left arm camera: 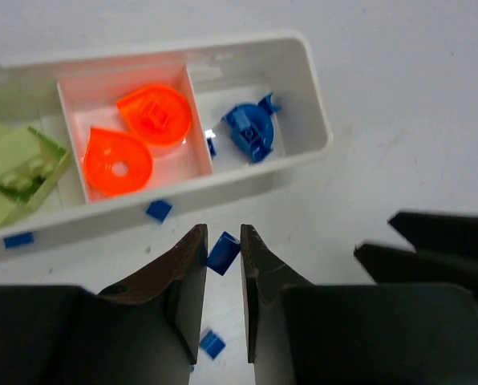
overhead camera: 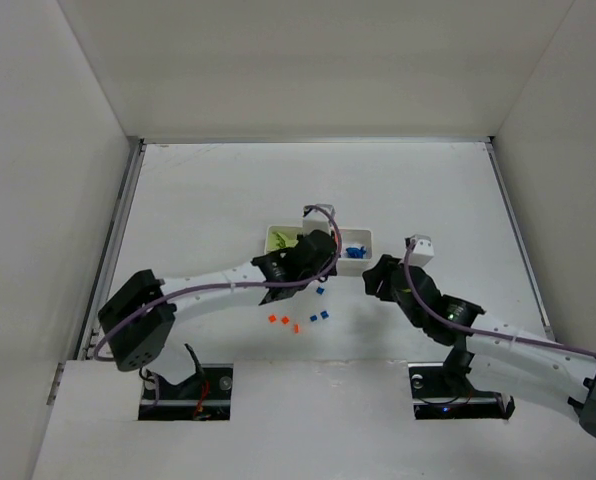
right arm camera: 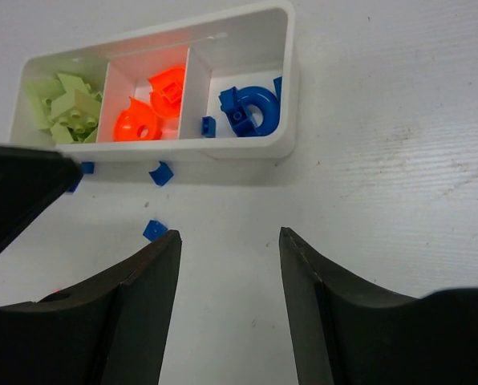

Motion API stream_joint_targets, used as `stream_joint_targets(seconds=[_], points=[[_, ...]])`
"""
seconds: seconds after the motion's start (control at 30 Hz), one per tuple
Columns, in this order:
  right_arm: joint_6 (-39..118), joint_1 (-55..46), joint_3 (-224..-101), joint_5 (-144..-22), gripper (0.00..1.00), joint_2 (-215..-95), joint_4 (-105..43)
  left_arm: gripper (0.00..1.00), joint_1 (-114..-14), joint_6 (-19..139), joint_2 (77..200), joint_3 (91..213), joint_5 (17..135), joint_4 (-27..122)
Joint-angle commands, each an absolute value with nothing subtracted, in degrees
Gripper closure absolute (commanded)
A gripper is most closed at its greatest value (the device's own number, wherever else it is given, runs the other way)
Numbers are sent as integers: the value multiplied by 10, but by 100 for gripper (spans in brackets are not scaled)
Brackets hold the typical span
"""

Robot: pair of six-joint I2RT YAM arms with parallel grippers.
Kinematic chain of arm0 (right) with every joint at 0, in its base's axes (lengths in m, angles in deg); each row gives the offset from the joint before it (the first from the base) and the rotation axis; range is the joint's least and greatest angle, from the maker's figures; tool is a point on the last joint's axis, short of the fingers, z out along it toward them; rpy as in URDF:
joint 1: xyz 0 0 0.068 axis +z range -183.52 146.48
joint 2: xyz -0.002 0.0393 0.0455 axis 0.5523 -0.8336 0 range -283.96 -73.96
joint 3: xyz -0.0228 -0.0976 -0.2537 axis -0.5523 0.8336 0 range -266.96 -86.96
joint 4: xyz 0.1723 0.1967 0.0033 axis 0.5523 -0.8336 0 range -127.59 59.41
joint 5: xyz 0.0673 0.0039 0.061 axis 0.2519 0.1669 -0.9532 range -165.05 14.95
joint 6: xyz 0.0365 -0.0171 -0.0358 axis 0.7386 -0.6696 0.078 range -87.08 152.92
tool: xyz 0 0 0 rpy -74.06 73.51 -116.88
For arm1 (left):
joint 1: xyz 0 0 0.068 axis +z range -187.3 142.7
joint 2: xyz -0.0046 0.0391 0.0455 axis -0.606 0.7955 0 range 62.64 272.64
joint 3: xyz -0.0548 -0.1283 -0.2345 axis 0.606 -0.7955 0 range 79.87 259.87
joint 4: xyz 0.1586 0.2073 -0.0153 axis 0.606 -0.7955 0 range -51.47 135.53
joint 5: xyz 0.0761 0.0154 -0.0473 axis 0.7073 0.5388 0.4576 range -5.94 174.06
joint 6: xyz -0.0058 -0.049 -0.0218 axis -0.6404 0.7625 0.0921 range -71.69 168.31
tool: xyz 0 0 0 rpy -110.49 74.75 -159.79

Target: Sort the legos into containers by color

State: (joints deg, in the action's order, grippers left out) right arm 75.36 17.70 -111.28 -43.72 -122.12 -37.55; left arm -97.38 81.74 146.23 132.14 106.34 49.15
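Brick (left arm camera: 223, 253) between left jaws: wrist-view only

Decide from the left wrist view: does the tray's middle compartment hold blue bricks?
No, the middle compartment holds two orange pieces only.

The tray (left arm camera: 303, 88) looks like smooth white plastic with a slight sheen. The orange legos (left arm camera: 155, 112) and the blue brick (left arm camera: 223, 253) are glossy plastic. The table (right arm camera: 399, 184) is matt white and faintly scuffed, and the fingers (left arm camera: 187, 277) of the left gripper (left arm camera: 223, 234) seem to be dark, smooth plastic, though shadow hides much.
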Motion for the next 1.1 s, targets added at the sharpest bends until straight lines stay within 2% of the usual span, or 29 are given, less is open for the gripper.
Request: stream_joint_targets(seconds=[0.0, 0.2, 0.33, 0.5, 0.63, 0.77, 0.83, 0.9, 1.0, 1.07], points=[[784, 185, -1110, -417, 42, -1191, -398, 88, -948, 795, 1518, 1380, 1011, 507], [792, 187, -1103, -416, 43, -1152, -409, 85, -940, 794, 1622, 1468, 1006, 519], [789, 210, -1103, -417, 44, -1151, -409, 72, -935, 809, 1661, 1499, 1001, 528], [776, 252, -1109, -418, 44, -1168, -398, 56, -926, 813, 1642, 1499, 1007, 540], [760, 301, -1114, -424, 46, -1204, -368, 55, -901, 824, 1578, 1450, 1018, 541], [754, 354, -1134, -436, 59, -1293, -318, 55, -877, 837, 1477, 1349, 1040, 548], [752, 385, -1151, -431, 63, -1352, -294, 56, -867, 843, 1419, 1289, 1057, 550], [750, 411, -1168, -425, 61, -1411, -270, 57, -863, 852, 1358, 1231, 1074, 544], [741, 452, -1201, -418, 49, -1492, -239, 59, -865, 867, 1264, 1146, 1102, 520], [734, 468, -1225, -417, 44, -1534, -232, 60, -870, 879, 1207, 1102, 1125, 484]])
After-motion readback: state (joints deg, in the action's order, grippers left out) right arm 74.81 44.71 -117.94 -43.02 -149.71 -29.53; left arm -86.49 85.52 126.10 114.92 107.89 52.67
